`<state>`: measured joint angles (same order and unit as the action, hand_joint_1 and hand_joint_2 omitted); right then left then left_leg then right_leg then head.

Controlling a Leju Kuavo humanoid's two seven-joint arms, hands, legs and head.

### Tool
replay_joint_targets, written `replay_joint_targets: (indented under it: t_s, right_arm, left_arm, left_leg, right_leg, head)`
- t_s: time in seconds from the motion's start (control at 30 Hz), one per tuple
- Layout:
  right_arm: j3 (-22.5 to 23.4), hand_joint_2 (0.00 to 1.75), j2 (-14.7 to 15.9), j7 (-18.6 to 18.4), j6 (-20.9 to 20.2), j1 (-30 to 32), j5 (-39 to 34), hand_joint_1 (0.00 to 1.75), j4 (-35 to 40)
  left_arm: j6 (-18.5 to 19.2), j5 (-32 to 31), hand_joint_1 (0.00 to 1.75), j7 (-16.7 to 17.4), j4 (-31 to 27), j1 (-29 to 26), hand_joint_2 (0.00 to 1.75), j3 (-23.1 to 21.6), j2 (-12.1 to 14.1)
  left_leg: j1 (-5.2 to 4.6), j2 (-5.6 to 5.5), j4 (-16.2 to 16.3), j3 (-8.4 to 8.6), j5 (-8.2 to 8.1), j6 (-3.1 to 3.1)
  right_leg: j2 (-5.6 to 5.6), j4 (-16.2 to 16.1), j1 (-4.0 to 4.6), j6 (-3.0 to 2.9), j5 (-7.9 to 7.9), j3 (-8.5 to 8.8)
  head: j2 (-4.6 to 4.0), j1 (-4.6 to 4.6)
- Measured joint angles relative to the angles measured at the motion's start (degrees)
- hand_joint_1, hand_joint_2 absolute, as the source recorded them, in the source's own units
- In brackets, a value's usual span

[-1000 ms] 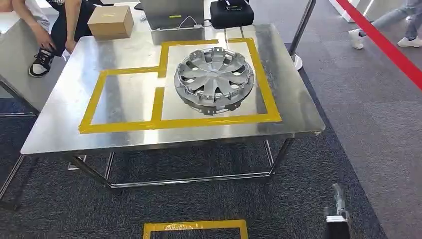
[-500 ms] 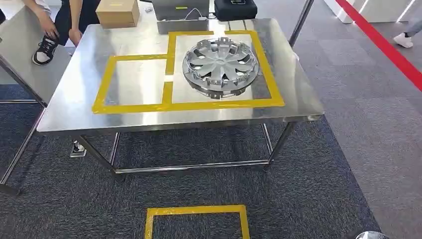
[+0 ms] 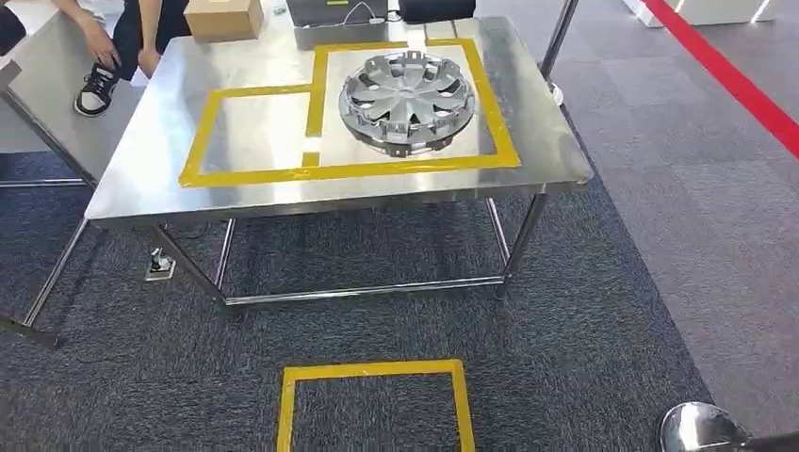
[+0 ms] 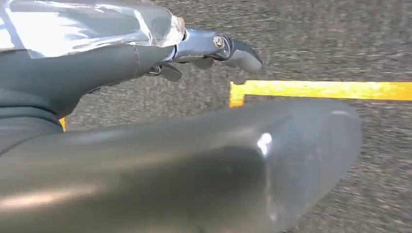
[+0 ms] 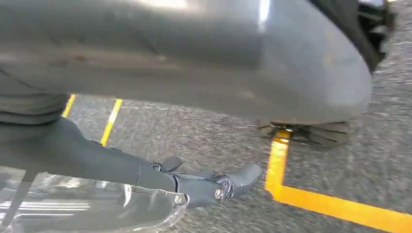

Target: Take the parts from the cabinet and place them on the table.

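A silver wheel cover lies inside the right-hand yellow taped square on the steel table; the smaller taped square beside it holds nothing. My left hand hangs over the grey carpet, its dark fingers stretched out and nothing in it. My right hand also hangs over the carpet with fingers extended and holds nothing. The shiny base of a barrier post shows at the bottom right of the head view.
A yellow taped square marks the carpet in front of the table. A cardboard box and a grey device sit at the table's far edge. A person's shoe and a second steel table are at the left; a red barrier belt runs at the right.
The whole head view has shifted: the table now sits higher and smaller, so the camera has moved back. My right hand has dropped out of the bottom right corner.
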<state>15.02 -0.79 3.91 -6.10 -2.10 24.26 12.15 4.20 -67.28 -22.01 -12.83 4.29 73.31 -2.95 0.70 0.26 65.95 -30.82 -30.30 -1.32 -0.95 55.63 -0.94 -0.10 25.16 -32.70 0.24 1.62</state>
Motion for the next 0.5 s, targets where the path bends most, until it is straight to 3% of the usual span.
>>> replay_joint_targets:
  t_s: [0.03,0.07,0.1,0.17,0.2,0.23,0.27,0.3,0.37,0.4,0.43,0.47,0.5]
  right_arm:
    - [0.1,0.0,0.0,-0.4,0.0,-0.1,0.0,0.0,0.0]
    - [0.1,0.0,-0.1,-0.7,0.1,0.0,0.0,0.0,-0.1]
    - [0.1,0.0,-0.2,-1.0,0.2,0.0,0.0,0.0,-0.2]
    - [0.2,0.0,-0.3,-1.6,0.2,-0.1,0.3,0.0,-0.3]
    - [0.2,0.0,-0.3,-1.8,0.2,0.1,0.5,0.0,-0.5]
    - [0.2,0.0,-0.3,-1.9,0.2,0.1,0.9,0.0,-0.7]
    - [0.2,0.0,-0.4,-2.1,0.0,0.1,1.0,0.0,-0.7]
    - [0.2,0.0,-0.4,-2.1,0.0,0.2,1.1,0.0,-0.7]
    - [0.2,0.0,-0.4,-2.1,-0.1,0.1,1.2,0.0,-0.8]
    - [0.2,0.0,-0.4,-2.1,-0.2,0.1,1.3,0.0,-0.8]
    - [0.2,0.0,-0.3,-1.9,-0.3,0.1,1.5,0.0,-0.8]
    - [0.2,0.0,-0.3,-1.6,-0.5,0.1,1.7,0.0,-0.8]
    - [0.2,0.0,-0.2,-1.2,-0.6,0.1,2.0,0.0,-0.8]
  left_arm:
    - [0.1,-0.3,0.0,0.0,0.0,0.1,0.0,-0.1,0.0]
    - [0.1,-0.5,0.0,0.0,0.0,0.3,0.0,-0.2,0.0]
    - [0.1,-0.5,0.0,0.0,0.0,0.3,0.0,-0.4,0.0]
    - [0.2,-0.6,0.0,0.0,0.0,0.2,0.0,-0.5,0.0]
    - [0.2,-0.6,0.0,0.0,0.1,0.1,0.0,-0.6,0.0]
    - [0.3,-0.6,0.0,0.0,0.1,0.2,0.0,-0.6,-0.1]
    - [0.3,-0.7,0.0,0.0,0.1,0.3,0.0,-0.6,-0.1]
    - [0.3,-0.7,0.0,0.0,0.1,0.3,0.0,-0.6,-0.1]
    - [0.4,-0.7,0.0,0.0,0.1,0.3,0.0,-0.7,-0.1]
    - [0.5,-0.7,0.0,0.0,0.1,0.3,0.0,-0.7,-0.1]
    - [0.5,-0.7,0.0,0.1,0.1,0.3,0.0,-0.8,-0.1]
    - [0.5,-0.7,0.0,0.3,0.1,0.3,0.0,-0.8,-0.1]
    - [0.5,-0.7,0.0,0.4,0.1,0.3,0.0,-0.8,-0.1]
  left_leg:
    - [0.1,-0.09,-5.8,4.19,-0.18,-0.04]
    - [-0.05,-0.35,-11.5,7.72,-1.55,0.02]
    - [-0.15,-0.58,-13.0,8.42,-2.31,0.42]
    - [-0.49,-0.56,-12.6,7.42,-2.08,0.8]
    - [-0.38,-0.41,-12.8,6.59,-1.48,1.66]
    - [-0.19,0.0,-12.8,5.98,-0.94,2.52]
    - [-0.28,0.04,-12.8,5.42,-0.49,3.24]
    - [-0.52,0.14,-12.8,4.76,0.06,3.7]
    - [-1.03,0.38,-12.6,3.28,1.2,4.03]
    - [-1.26,0.44,-12.4,2.48,1.68,4.11]
    - [-1.44,0.44,-12.1,2.12,2.07,4.12]
    - [-1.61,0.43,-11.8,1.37,2.33,4.14]
    - [-1.71,0.39,-11.3,0.74,2.51,4.09]
  right_leg:
    - [0.02,0.3,0.06,0.37,-0.46,-0.5]
    - [0.0,0.7,0.29,0.78,-0.86,-1.04]
    - [-0.06,0.6,0.33,1.13,-1.56,-1.33]
    - [-0.07,0.2,0.09,1.83,-2.81,-1.77]
    - [-0.04,0.0,0.06,2.31,-3.23,-2.05]
    - [0.12,0.8,-0.13,2.57,-1.7,-2.59]
    - [0.17,3.1,-0.12,2.71,1.34,-3.41]
    - [0.27,7.7,-0.11,2.85,5.2,-4.71]
    - [0.36,16.8,-0.06,2.92,9.87,-6.94]
    - [0.39,19.1,-0.02,2.78,9.74,-6.85]
    - [0.4,18.6,0.06,2.45,8.42,-5.58]
    - [0.44,15.7,0.2,2.03,6.44,-2.95]
    - [0.5,10.1,0.42,1.44,4.41,0.89]
  head:
    - [0.0,0.09]
    - [0.0,0.05]
    - [0.0,-0.06]
    - [0.0,0.02]
    - [0.0,0.0]
    - [0.0,0.02]
    - [0.0,-0.35]
    - [0.0,-0.44]
    - [0.0,-0.52]
    - [0.0,-0.55]
    - [0.0,-0.5]
    - [0.0,-0.53]
    - [0.0,-0.52]
